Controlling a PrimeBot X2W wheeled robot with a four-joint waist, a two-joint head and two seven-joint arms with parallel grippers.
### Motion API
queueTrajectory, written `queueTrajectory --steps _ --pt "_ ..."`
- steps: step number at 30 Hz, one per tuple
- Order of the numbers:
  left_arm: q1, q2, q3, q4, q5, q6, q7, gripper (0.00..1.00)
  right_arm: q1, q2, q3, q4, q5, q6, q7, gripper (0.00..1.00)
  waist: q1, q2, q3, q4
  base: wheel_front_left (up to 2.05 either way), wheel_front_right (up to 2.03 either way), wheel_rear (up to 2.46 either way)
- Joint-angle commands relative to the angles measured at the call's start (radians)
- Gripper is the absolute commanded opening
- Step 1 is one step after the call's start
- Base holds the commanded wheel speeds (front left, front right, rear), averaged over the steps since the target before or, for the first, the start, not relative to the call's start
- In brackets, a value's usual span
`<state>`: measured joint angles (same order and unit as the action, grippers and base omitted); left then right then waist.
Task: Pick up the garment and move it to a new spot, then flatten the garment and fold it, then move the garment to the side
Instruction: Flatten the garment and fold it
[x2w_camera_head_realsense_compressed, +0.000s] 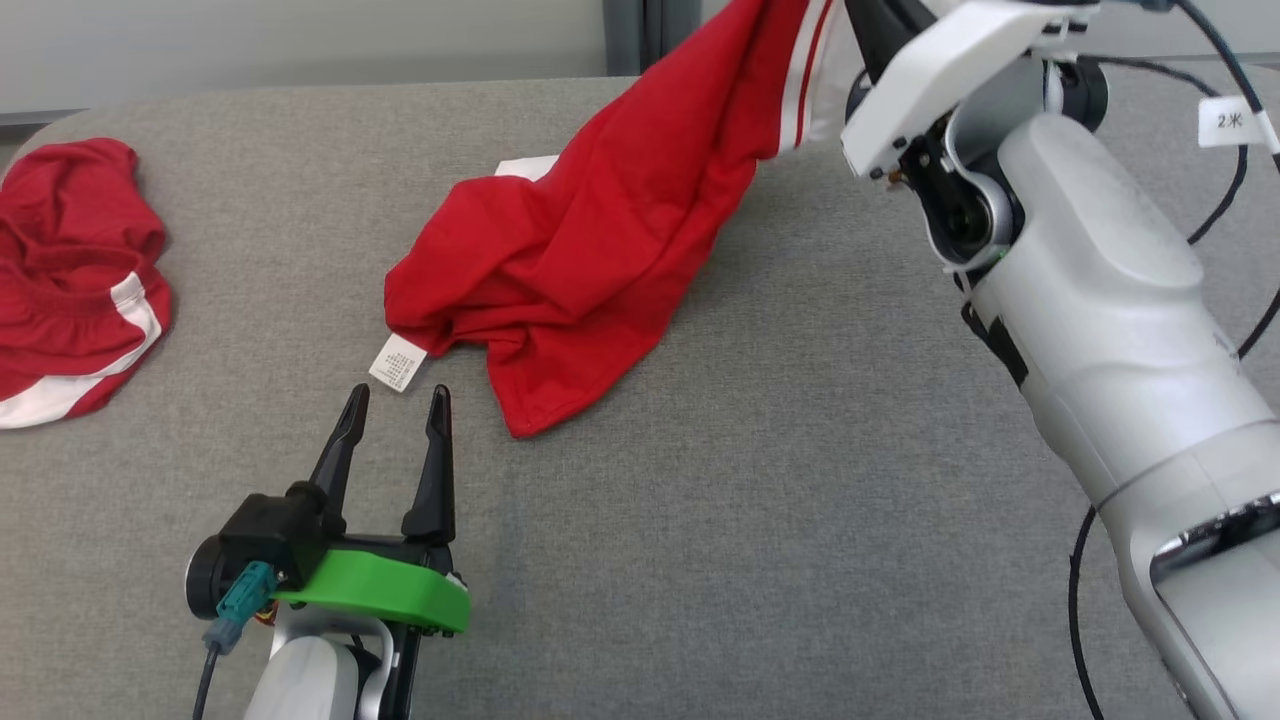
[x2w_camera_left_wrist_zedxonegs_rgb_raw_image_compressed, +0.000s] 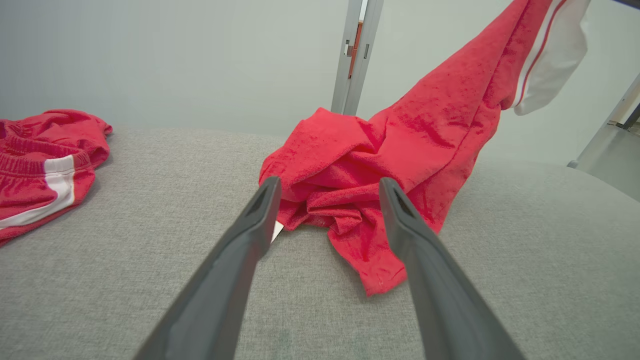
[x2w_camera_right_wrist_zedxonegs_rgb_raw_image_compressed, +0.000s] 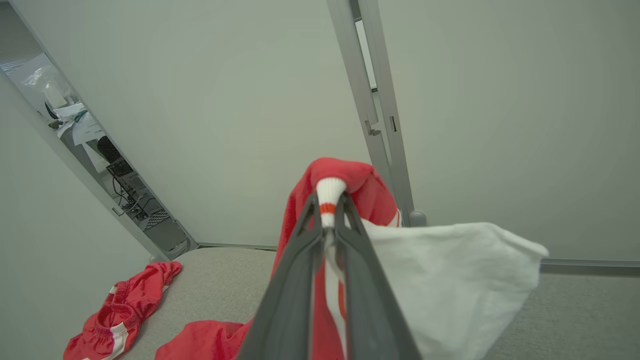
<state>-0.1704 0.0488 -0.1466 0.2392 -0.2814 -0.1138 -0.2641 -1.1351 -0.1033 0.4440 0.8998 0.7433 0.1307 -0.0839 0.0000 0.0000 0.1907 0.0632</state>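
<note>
Nearest, at 7 o'clock in the head view, the left hand (x2w_camera_head_realsense_compressed: 398, 400) sits low with its fingers spread apart and nothing between them, tips just short of a white tag (x2w_camera_head_realsense_compressed: 398, 362); the red garment (x2w_camera_head_realsense_compressed: 580, 250) lies bunched at its lower end on the grey bench (x2w_camera_head_realsense_compressed: 800, 500); a second red garment (x2w_camera_head_realsense_compressed: 70, 270) lies at 9 o'clock; the first one's long axis climbs from 7 towards 1 o'clock, up to the right hand (x2w_camera_right_wrist_zedxonegs_rgb_raw_image_compressed: 327, 210), clamped on its white-striped edge; this looks like the pick-up-and-move step; next it likely needs lowering so the held end lies on the bench.

Matt red cloth garment (x2w_camera_head_realsense_compressed: 590, 230) on rough grey fabric table (x2w_camera_head_realsense_compressed: 800, 480).
</note>
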Motion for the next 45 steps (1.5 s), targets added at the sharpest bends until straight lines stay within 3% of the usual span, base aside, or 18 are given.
queueTrajectory --steps 1,7,12,17,22,26,42,43,44,45 --pt "-0.013 0.003 0.004 0.000 -0.001 0.005 -0.001 1.00 0.038 -0.008 -0.003 -0.025 -0.001 0.000 0.011 0.00 0.0000 0.0000 0.004 -0.020 0.00 0.00 0.00" --pt "0.009 0.003 0.021 -0.002 -0.001 0.007 -0.001 1.00 0.205 -0.080 -0.025 -0.235 -0.014 0.000 0.082 0.00 0.0000 0.0000 -0.014 -0.050 0.00 0.00 0.00" --pt "0.031 0.003 0.038 -0.006 -0.001 0.007 -0.001 1.00 0.404 -0.104 -0.125 -0.537 -0.025 0.000 0.223 0.00 0.0000 0.0000 -0.029 -0.066 0.00 0.00 0.00" --pt "0.038 0.003 0.045 -0.008 0.004 0.004 -0.001 1.00 0.639 -0.039 -0.305 -0.882 -0.090 0.000 0.411 0.00 0.0000 0.0000 -0.025 -0.073 0.00 0.00 0.00" --pt "0.016 0.003 0.039 -0.008 0.012 0.000 -0.001 1.00 0.788 0.024 -0.460 -1.037 -0.209 0.000 0.541 0.00 0.0000 0.0000 -0.002 -0.068 0.00 0.00 0.00" --pt "-0.007 0.003 0.025 -0.007 0.015 -0.004 -0.001 1.00 0.804 0.039 -0.527 -0.982 -0.311 0.000 0.525 0.00 0.0000 0.0000 0.025 -0.053 0.00 0.00 0.00" --pt "-0.098 0.003 -0.029 -0.009 0.017 -0.012 -0.001 1.00 0.414 0.031 -0.647 -0.279 -0.475 0.000 0.223 0.00 0.0000 0.0000 0.144 0.060 0.00 0.00 0.00" --pt "-0.102 0.003 -0.032 -0.010 0.015 -0.012 -0.001 1.00 0.391 0.027 -0.660 -0.236 -0.493 0.000 0.204 0.36 0.0000 0.0000 0.148 0.066 0.00 0.00 0.00" --pt "-0.105 0.003 -0.034 -0.010 0.012 -0.012 -0.001 1.00 0.374 0.025 -0.670 -0.207 -0.502 0.000 0.190 1.00 0.0000 0.0000 0.150 0.070 0.00 0.00 0.00" --pt "-0.108 0.003 -0.034 -0.010 0.011 -0.012 -0.001 1.00 0.354 0.022 -0.675 -0.175 -0.520 0.000 0.170 1.00 0.0000 0.0000 0.153 0.074 0.00 0.00 0.00"
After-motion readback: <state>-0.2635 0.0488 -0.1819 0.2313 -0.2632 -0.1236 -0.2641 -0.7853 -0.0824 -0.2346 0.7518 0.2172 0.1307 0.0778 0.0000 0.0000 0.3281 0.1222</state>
